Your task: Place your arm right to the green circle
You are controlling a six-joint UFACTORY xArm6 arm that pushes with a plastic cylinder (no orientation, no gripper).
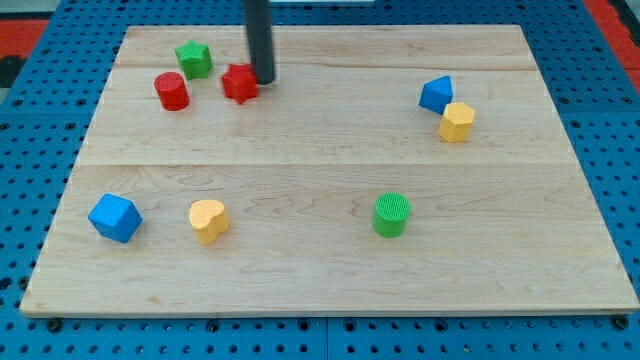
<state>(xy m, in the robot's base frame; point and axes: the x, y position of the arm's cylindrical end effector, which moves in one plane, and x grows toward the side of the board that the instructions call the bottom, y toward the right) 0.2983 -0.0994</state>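
The green circle (392, 214), a short green cylinder, stands on the wooden board (320, 160) right of centre, toward the view's bottom. My tip (263, 79) is near the view's top left, touching or just beside the right side of a red star block (240, 83). The tip is far up and to the left of the green circle.
A green star block (194, 58) and a red cylinder (172, 91) lie left of the red star. A blue block (436, 94) and a yellow block (457, 121) sit at the right. A blue cube (114, 217) and a yellow heart (208, 220) lie at the bottom left.
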